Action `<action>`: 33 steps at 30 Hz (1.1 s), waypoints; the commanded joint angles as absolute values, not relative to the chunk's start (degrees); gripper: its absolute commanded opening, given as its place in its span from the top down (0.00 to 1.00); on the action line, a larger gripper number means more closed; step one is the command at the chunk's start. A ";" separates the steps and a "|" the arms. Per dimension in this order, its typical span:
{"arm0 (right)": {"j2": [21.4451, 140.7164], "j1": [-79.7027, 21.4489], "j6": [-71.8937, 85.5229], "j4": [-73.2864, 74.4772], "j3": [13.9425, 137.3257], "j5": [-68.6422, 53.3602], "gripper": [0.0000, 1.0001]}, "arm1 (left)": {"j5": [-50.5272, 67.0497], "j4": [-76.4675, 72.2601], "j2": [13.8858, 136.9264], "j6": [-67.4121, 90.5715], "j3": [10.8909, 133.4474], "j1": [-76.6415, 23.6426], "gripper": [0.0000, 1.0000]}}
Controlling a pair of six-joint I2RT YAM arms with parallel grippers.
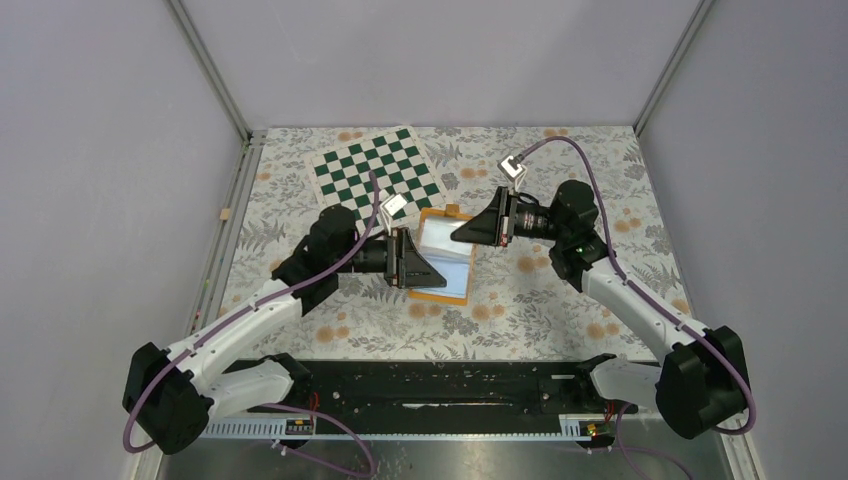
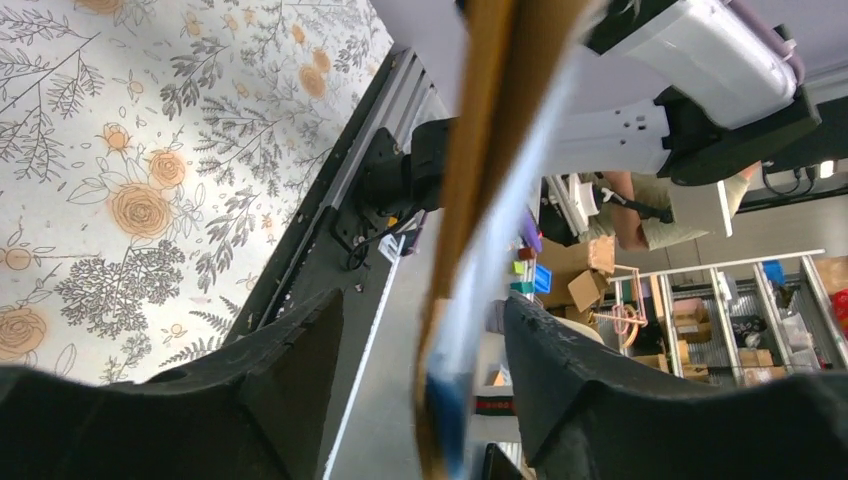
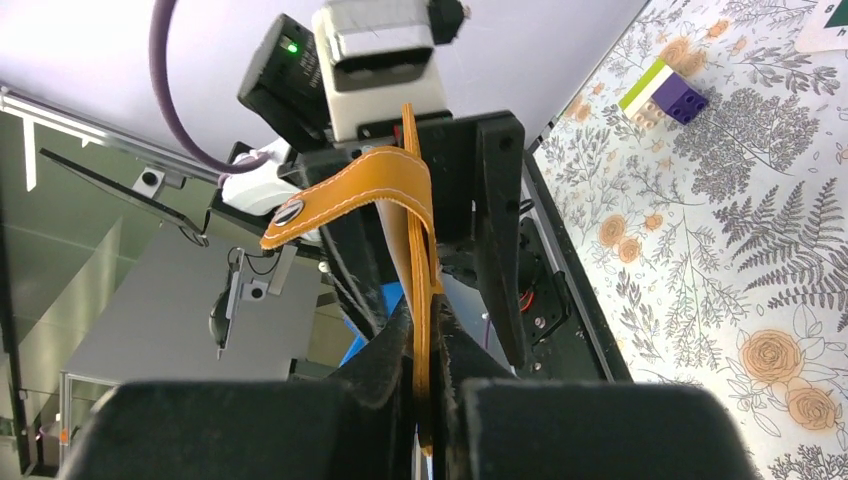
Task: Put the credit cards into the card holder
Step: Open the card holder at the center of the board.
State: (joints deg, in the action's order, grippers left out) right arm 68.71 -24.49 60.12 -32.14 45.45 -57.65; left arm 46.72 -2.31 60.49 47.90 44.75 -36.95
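- Two grippers meet at the card holder (image 1: pixel 450 262) near the middle of the table (image 1: pixel 570 310), one coming in from each side
- From above I see the card holder spread open, its light blue inside facing up with an orange border around it, on the near side of the chessboard (image 1: pixel 378 166) and apart from it
- My right gripper (image 3: pixel 422 330) is pressed together on the holder's orange edge; the leather runs straight down between its fingers (image 3: pixel 385 350) with no gap on either side
- Above that pinch the closure strap (image 3: pixel 350 180) curls over to the left, with a metal snap (image 3: pixel 290 212) at its tip
- My left gripper (image 2: pixel 422 300) is spread; the holder's orange and light blue edge passes through the gap, and I see space between it and each of the fingers (image 2: pixel 290 370)
- The holder hangs clear of the table
- One toy brick (image 3: pixel 663 90), green, white and purple, sits on the table well apart from the holder
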 commanded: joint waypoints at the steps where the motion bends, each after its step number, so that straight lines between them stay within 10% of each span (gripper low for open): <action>1: 66.69 -24.87 63.00 -36.30 46.22 -56.42 1.00 | 45.02 -9.95 60.20 49.56 42.38 -38.11 0.55; 4: 66.84 -24.88 65.44 -36.35 45.56 -56.85 1.00 | 44.06 -12.92 60.22 50.71 41.92 -38.26 1.00; 26: 64.83 -24.87 91.67 -51.86 35.03 -67.06 1.00 | 26.88 3.33 53.12 21.64 51.45 -38.86 1.00; 33: 63.33 -24.96 77.20 -32.19 35.58 -65.76 1.00 | 31.28 -3.30 52.04 22.29 53.40 -39.05 1.00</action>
State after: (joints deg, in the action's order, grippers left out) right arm 66.46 -24.91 88.53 -47.83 35.57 -56.53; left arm 35.33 8.51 55.55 22.76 47.83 -40.97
